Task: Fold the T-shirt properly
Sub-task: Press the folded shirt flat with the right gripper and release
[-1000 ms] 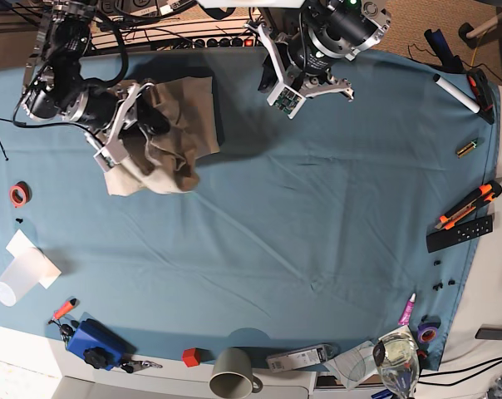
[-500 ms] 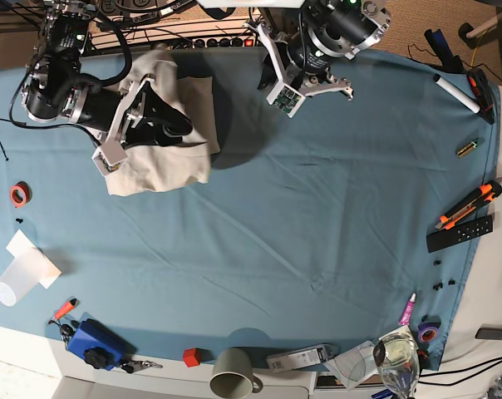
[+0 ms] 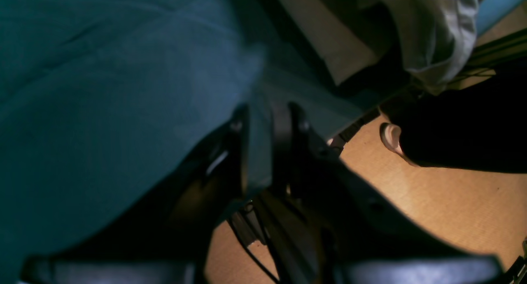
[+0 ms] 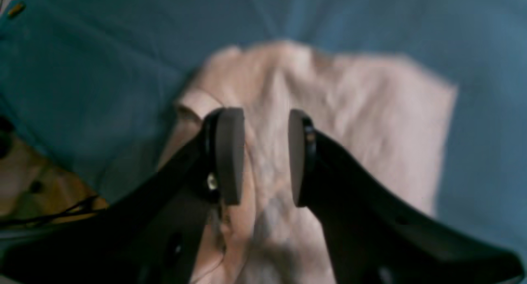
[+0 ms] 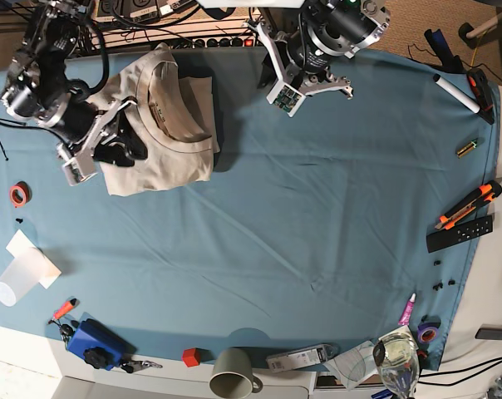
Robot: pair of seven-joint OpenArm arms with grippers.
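At the far left corner of the counter [image 5: 317,224] lies the T-shirt [image 5: 164,141], a compact tan bundle on the blue cloth, reaching almost to the far edge. The right tool [image 5: 122,145] stands at the bundle's left edge; the garment lies to its right in the base view. In the right wrist view the right tool [image 4: 259,156] has its pads apart with a clear gap, pale fabric showing below and between them, nothing pinched. Whether the pads touch the cloth cannot be told.

The left tool [image 5: 297,83] hangs over bare cloth just right of the bundle, near the far edge. Its own view shows the left tool [image 3: 265,152] with a narrow gap between the pads and blue cloth behind; nothing is gripped.

Judgement: the right arm is the nearer; the left must travel leftward to reach fabric.

Condition of the garment: folded into a rough rectangle, long axis running near to far, slightly tilted. The ribbed round collar [image 5: 172,100] faces up along the right side, with a small label inside it. Near edge fairly straight; left side rumpled under the tool. A dark strip shows along the right side; shadow or underlayer, undetermined. Fold appears largely complete, though untidy.
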